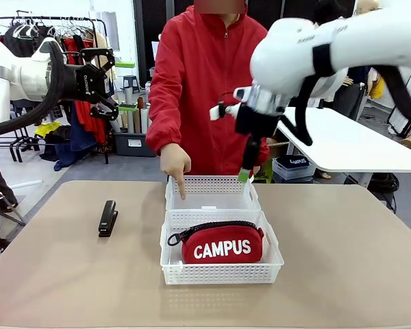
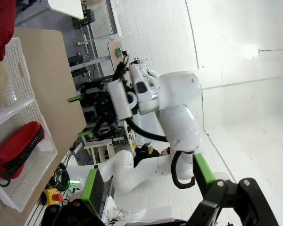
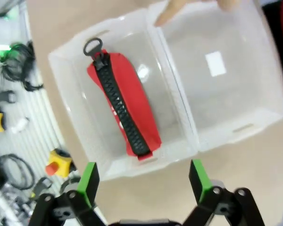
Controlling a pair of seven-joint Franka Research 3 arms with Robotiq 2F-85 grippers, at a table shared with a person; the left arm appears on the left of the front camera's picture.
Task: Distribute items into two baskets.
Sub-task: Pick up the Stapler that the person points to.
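Two grippers hang spread and empty: left gripper [image 1: 109, 82] high, right gripper [image 1: 248, 171] near the far basket [image 1: 212, 184], where a person's hand [image 1: 176, 164] points. In the near basket [image 1: 219, 273] lies the red CAMPUS pouch [image 1: 222, 243]; the black stapler [image 1: 108, 218] lies apart on the tan tabletop [image 1: 329, 260]. An arm fetching it may strike that hand. A clothes rack [image 1: 55, 27] stands behind.

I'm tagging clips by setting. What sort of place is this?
Probably a robotics lab or test room, not a home: white robot arms stand at a plain table, a yellow emergency-stop button and cables sit nearby, and a clothes rack stands behind.
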